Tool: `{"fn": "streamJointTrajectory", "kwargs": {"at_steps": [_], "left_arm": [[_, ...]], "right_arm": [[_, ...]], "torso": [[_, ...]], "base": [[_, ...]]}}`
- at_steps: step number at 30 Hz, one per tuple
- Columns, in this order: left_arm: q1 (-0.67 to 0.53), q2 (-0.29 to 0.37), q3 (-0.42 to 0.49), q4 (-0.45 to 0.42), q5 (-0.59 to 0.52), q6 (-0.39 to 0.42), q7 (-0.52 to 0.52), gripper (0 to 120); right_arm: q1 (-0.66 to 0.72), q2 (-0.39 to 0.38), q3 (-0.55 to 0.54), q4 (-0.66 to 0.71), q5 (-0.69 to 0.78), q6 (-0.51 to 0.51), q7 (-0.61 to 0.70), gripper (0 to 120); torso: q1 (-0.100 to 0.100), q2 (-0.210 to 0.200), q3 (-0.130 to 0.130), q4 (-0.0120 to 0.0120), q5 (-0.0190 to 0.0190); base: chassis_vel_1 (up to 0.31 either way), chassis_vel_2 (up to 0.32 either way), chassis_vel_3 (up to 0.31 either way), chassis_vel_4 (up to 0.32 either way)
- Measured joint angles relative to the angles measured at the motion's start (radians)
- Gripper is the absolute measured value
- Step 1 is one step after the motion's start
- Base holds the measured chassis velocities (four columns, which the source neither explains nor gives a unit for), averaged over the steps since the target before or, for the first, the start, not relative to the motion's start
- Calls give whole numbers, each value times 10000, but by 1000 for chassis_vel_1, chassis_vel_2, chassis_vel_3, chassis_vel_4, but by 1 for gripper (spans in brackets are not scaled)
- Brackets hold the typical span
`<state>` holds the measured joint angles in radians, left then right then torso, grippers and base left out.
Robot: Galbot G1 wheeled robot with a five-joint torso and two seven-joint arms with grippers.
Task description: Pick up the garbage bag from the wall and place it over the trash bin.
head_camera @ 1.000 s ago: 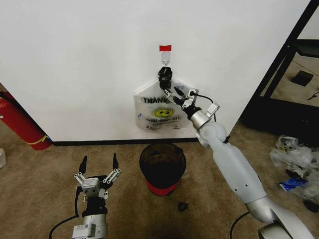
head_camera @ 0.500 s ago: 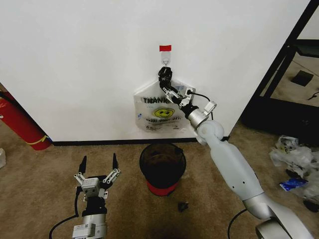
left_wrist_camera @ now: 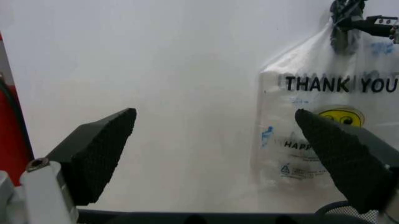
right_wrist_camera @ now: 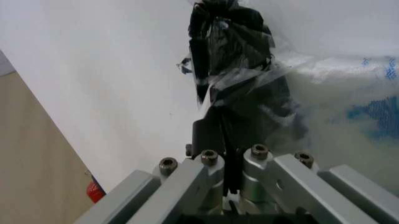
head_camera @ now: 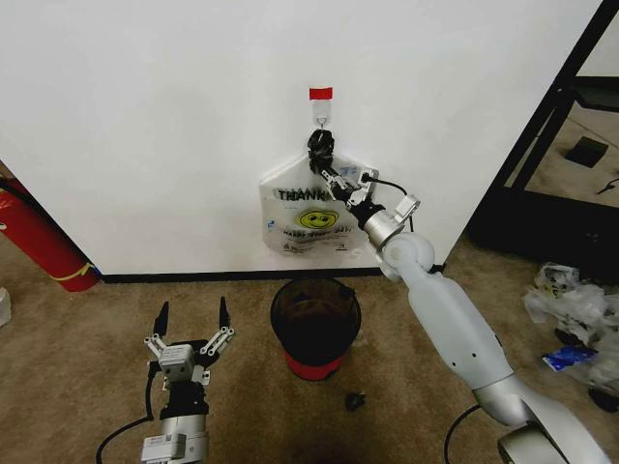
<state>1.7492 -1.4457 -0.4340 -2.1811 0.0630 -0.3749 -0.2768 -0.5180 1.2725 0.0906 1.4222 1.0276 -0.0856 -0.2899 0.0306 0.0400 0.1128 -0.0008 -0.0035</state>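
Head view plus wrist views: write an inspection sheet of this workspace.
Surface: tan carpet; white wall with a taped hook.
Job's things: garbage bag, black plastic, hangs at the hook with a smiley-printed bag; trash bin stands below.
Clutter: small black object beside the bin; plastic scraps at right.
Grippers: right gripper shut on the garbage bag's bunched top; left gripper open, low, left of the bin.
Cables: black cable at the right wrist.
Surroundings: fire extinguisher left; black rack right.

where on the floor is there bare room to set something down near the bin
Bare carpet lies between the fire extinguisher and the bin, ahead of the open left gripper. Crowded: right of the bin, a small black scrap, the right arm and plastic litter. The right gripper is shut on the bag under the hook.
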Motion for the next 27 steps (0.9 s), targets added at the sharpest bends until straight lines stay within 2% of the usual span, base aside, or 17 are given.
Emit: {"fn": "streamJointTrajectory", "kwargs": {"at_steps": [11, 17, 27], "left_arm": [[19, 1, 28, -41, 12, -3, 5, 100], [-37, 15, 66, 3, -6, -3, 4, 100], [-95, 98, 180, 81, -33, -1, -1, 100]], "right_arm": [[-346, -154, 147, 484, -89, 27, 18, 0], [-1384, -427, 314, 1595, -548, 235, 105, 0], [-3023, -419, 703, 2482, -1096, 532, 69, 0]], "torso": [[0, 0, 0, 2, -1], [-1, 2, -1, 0, -1], [-1, 2, -1, -1, 0]], "base": [[0, 0, 0, 0], [0, 0, 0, 0], [0, 0, 0, 0]]}}
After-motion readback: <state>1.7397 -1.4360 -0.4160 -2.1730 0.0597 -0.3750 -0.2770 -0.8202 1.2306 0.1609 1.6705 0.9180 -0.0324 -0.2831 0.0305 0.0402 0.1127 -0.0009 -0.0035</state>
